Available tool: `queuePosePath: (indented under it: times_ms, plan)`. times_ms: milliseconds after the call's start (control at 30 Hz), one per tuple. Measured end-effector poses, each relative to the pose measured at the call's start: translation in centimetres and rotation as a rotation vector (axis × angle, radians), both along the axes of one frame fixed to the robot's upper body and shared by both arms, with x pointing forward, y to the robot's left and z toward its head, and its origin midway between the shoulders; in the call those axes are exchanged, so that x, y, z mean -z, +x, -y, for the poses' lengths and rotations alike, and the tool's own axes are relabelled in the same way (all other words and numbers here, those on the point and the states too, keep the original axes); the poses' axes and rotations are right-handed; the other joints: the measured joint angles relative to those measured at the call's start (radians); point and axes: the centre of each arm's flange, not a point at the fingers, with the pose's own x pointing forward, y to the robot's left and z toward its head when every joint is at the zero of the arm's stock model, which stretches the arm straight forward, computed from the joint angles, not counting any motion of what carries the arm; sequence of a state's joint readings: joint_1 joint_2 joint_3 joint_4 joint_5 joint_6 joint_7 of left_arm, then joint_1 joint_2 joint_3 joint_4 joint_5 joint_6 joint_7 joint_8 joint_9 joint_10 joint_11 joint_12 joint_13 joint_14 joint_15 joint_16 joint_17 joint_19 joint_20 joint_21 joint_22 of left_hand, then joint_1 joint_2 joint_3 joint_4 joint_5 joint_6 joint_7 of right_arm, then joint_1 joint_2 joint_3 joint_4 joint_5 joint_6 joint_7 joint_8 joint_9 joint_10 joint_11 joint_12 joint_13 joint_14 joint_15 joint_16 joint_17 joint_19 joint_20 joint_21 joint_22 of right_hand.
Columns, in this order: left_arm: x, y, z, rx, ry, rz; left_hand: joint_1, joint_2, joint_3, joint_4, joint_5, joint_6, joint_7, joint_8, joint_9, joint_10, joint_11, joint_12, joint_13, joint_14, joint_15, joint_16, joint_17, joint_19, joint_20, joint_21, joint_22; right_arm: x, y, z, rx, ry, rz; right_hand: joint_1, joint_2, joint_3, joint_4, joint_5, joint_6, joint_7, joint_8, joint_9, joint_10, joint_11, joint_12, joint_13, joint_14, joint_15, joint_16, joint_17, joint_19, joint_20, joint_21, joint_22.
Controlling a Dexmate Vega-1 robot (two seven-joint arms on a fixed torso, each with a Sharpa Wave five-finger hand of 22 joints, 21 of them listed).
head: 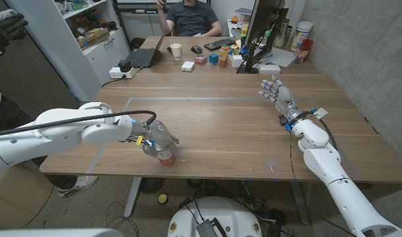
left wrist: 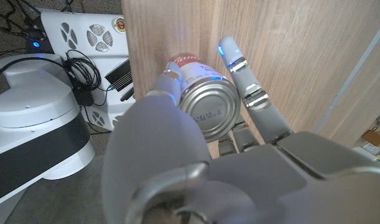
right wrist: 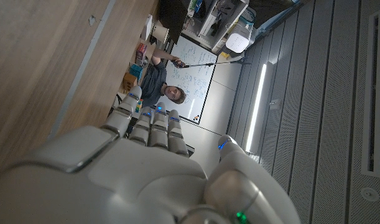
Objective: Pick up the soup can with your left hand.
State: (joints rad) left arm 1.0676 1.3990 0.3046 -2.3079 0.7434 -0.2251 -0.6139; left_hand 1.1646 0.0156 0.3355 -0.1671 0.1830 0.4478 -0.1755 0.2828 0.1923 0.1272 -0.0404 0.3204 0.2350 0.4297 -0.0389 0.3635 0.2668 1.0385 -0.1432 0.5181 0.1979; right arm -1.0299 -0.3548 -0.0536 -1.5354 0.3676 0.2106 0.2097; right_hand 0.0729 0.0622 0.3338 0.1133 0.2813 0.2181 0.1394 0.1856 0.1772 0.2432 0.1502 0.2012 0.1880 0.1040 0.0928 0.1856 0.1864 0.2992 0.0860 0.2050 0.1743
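Even, bright indoor light on the bench (head: 214, 125), soft shadows only. A ceiling light strip (right wrist: 259, 102) glares white. Up close, the left robot hand (left wrist: 196, 162) blurs.

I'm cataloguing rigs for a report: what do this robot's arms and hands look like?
Both arms are smooth white shells. The left arm has a black cable running along it. Each hand, left hand and right hand, is silver-grey metal with small blue lights on the fingers; the right wrist has blue fittings.
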Motion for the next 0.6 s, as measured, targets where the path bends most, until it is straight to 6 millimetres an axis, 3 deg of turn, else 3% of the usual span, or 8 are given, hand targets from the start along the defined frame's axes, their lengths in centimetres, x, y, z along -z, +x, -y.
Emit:
queuePosePath:
  times_ms: [133,167,367,600]
  plan:
    - [-0.5,0.22,0.03,0.007,-0.023,0.05,0.025,-0.025,-0.002,0.0,0.0,0.023,-0.004,0.024,0.0,0.083,0.005,0.036,0.008,0.051,0.015,0.004,0.009,0.025,-0.032,0.036,0.0,-0.27,0.05,-0.14,0.001,-0.004,0.004,0.0,0.0,0.0,0.0,0.0,0.0,0.0,0.0,0.0,0.0,0.0,0.0,0.0,0.0,0.0,0.0,0.0,0.0,0.0,0.0,0.0]
    - [-0.03,0.17,-0.13,0.006,-0.024,0.047,0.031,-0.031,-0.001,-0.002,0.0,0.035,0.008,0.025,0.0,0.102,0.01,0.046,0.012,0.062,0.016,0.004,0.01,0.025,-0.034,0.044,0.0,-0.31,0.06,-0.17,0.0,-0.004,0.004,0.0,0.0,0.0,0.0,0.0,0.0,0.0,0.0,0.0,0.0,0.0,0.0,0.0,0.0,0.0,0.0,0.0,0.0,0.0,0.0,0.0]
    - [0.09,0.22,-0.27,0.016,-0.048,0.08,0.056,-0.056,0.015,-0.005,-0.001,0.053,0.025,0.025,0.0,0.162,0.026,0.077,0.03,0.099,0.021,0.004,0.015,0.025,-0.034,0.079,0.0,-0.36,0.24,-0.27,0.002,-0.007,0.003,0.0,0.0,0.0,0.0,0.0,0.0,0.0,0.0,0.0,0.0,0.0,0.0,0.0,0.0,0.0,0.0,0.0,0.0,0.0,0.0,0.0]
    - [0.03,0.38,-0.41,0.022,-0.074,0.103,0.067,-0.067,0.019,-0.006,-0.001,0.056,0.028,0.025,0.001,0.193,0.031,0.088,0.037,0.115,0.032,0.004,0.019,0.025,-0.034,0.089,0.0,-0.43,0.46,-0.34,0.006,-0.01,0.001,0.0,0.0,0.0,0.0,0.0,0.0,0.0,0.0,0.0,0.0,0.0,0.0,0.0,0.0,0.0,0.0,0.0,0.0,0.0,0.0,0.0]
